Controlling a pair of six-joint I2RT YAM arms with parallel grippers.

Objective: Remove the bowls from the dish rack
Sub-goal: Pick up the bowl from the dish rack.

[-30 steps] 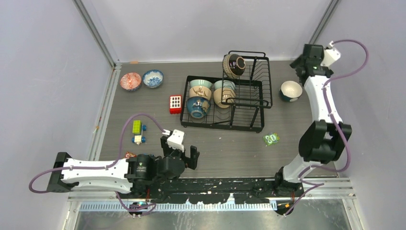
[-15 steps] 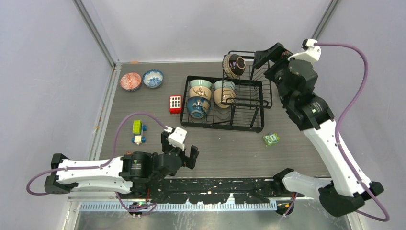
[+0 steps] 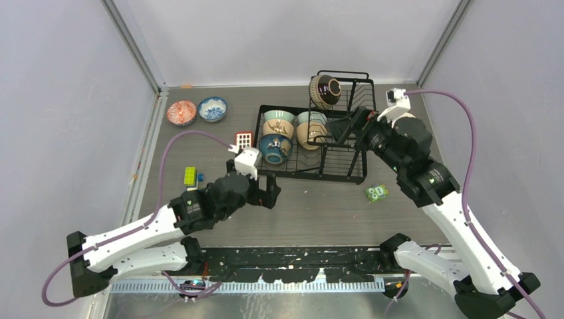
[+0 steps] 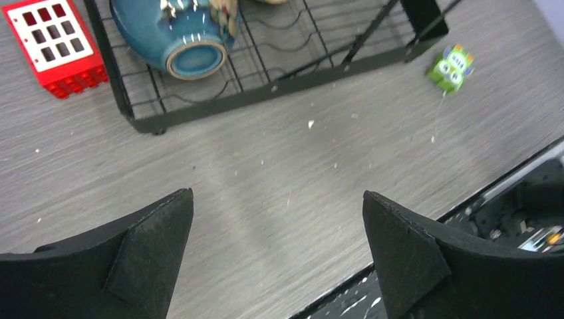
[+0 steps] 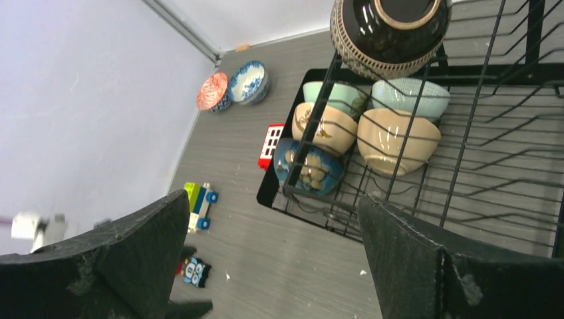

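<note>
The black wire dish rack [image 3: 309,175] stands mid-table. In its tray stand two pale green bowls [image 3: 279,116] [image 3: 311,118], two tan bowls [image 3: 278,128] [image 3: 310,135] and a dark blue bowl [image 3: 274,147]. A dark brown bowl [image 3: 324,91] sits in the basket part. A red patterned bowl [image 3: 181,112] and a blue-and-white bowl [image 3: 212,108] rest on the table at the far left. My left gripper [image 3: 263,189] [image 4: 278,194] hovers open over bare table just in front of the rack, the dark blue bowl [image 4: 186,33] ahead. My right gripper [image 3: 346,126] [image 5: 273,197] hangs open above the rack's right half, empty.
A red block with white squares [image 3: 243,143] lies against the rack's left side. Green and yellow toy blocks [image 3: 191,176] sit left of my left arm. A green block [image 3: 377,193] lies near the rack's front right corner. Walls close the left, back and right.
My right arm has swung from the far right corner to above the rack. My left arm has reached forward toward the rack's front edge. Both grippers stay open.
</note>
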